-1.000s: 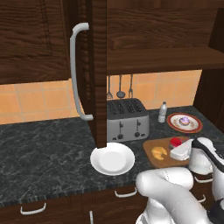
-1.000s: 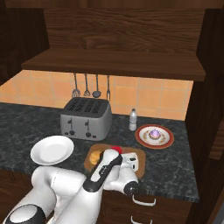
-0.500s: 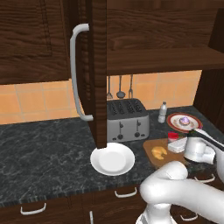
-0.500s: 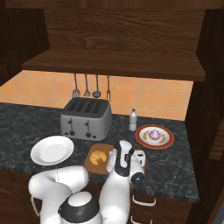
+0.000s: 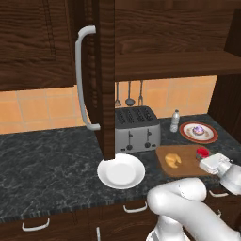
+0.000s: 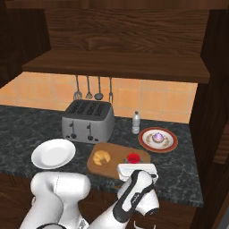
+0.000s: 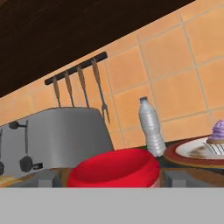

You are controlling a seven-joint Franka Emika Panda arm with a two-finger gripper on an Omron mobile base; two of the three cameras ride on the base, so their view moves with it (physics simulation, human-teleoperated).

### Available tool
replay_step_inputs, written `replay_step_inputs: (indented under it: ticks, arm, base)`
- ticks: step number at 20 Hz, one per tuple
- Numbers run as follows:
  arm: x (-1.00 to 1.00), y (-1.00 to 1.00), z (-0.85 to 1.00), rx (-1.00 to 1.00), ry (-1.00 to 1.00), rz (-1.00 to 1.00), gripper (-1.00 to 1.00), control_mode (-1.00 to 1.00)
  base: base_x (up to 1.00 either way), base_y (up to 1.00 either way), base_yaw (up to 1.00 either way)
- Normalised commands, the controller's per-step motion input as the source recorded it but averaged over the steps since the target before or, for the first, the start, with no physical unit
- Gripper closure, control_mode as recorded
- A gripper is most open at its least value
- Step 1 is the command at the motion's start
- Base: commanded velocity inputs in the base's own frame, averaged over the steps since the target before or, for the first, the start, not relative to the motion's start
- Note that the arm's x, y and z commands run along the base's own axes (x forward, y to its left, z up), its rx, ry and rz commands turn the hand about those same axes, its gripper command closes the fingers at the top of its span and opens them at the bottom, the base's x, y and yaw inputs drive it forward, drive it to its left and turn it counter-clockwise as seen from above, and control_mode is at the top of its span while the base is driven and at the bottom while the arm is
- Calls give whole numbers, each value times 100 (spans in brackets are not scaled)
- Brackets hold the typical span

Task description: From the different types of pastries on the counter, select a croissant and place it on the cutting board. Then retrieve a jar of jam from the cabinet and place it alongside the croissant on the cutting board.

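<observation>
The light-brown cutting board [image 5: 186, 168] [image 6: 117, 150] lies on the dark counter [image 5: 47, 160]. The golden croissant [image 5: 172, 160] [image 6: 102, 156] rests on its left half. The red-lidded jar of jam [image 5: 203, 151] [image 6: 133, 158] [image 7: 114, 168] stands on the board to the croissant's right. My gripper [image 5: 206, 158] [image 6: 133, 163] [image 7: 111, 180] reaches in low from the board's near edge. It is open, with one fingertip [image 7: 48, 179] on each side of the jar and a small gap showing. The purple-topped pastry [image 5: 199, 129] [image 6: 158, 136] [image 7: 218, 130] sits on a red-rimmed plate.
The cabinet door [image 5: 101, 70] with its curved grey handle [image 5: 81, 80] stands open over the counter, above a round white plate [image 5: 121, 171] [image 6: 53, 153]. A toaster [image 5: 136, 127] [image 6: 87, 120] and a slim clear bottle [image 5: 175, 121] [image 6: 136, 122] [image 7: 151, 127] stand behind the board.
My hand has swung right along the board's near edge and dropped lower. The jar now stands on the board beside the croissant.
</observation>
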Motion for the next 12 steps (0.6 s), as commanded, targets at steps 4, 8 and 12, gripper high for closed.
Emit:
replay_step_inputs:
  ticks: [4,8,12]
  arm:
    - [-100,0,-11,10,-9,0,-100,-100]
    - [-100,-1,44,19,-26,0,-100,-100]
    - [-100,0,98,9,-10,0,-100,-100]
  base:
    - [0,0,0]
    - [0,0,0]
    - [0,0,0]
